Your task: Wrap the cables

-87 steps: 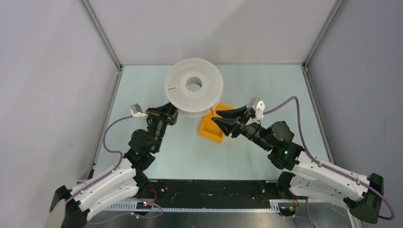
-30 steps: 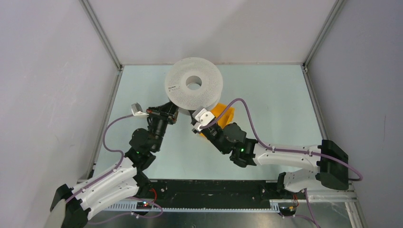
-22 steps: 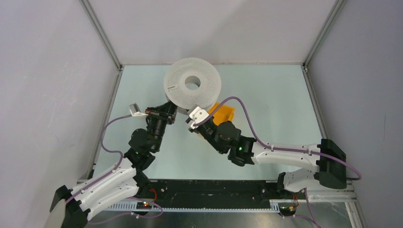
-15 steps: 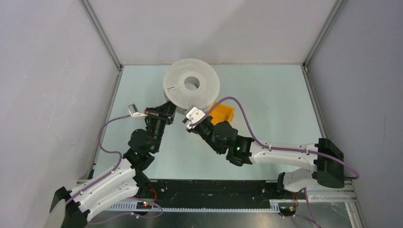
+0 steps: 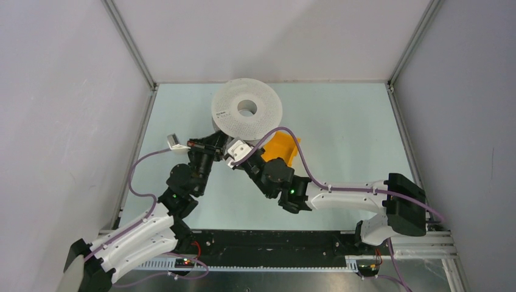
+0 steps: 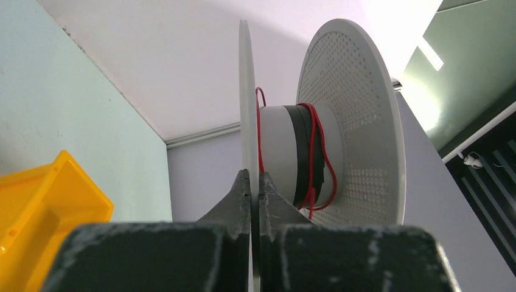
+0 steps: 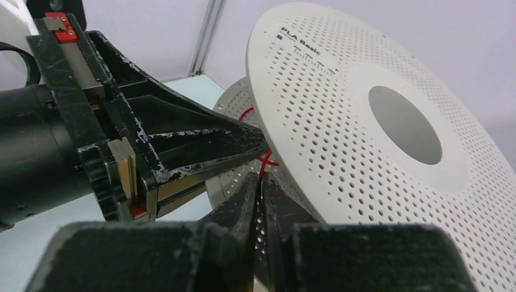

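Clamping the thin edge of one flange, the left gripper [image 6: 251, 177] has its two fingers pressed almost together, with only the flange's rim between them. That flange belongs to the white perforated spool [image 6: 356, 128], and it is the lower of the two, the one turned away from the overhead camera. Between the flanges, a few loose turns of the thin red cable [image 6: 313, 152] lie around the white hub [image 6: 277, 146], crossing a black band [image 6: 302, 155] on it. One strand loops out along the inner face of the gripped flange.

The right gripper [image 7: 258, 181] is likewise nearly closed. A strand of the cable runs down from under the upper flange into the narrow gap between its fingertips, where it appears pinched. These fingertips sit just below the upper flange's rim and just beside the tips of the left gripper, which reaches in from the left of the right wrist view. The upper flange bears the print "PLA Basic".

Seen from overhead, both grippers meet at the near left edge of the spool, which is held up in the air above the pale green table [image 5: 353, 134]. A yellow bin [image 5: 283, 153] lies just beside the spool on its near right, partly under the right arm.
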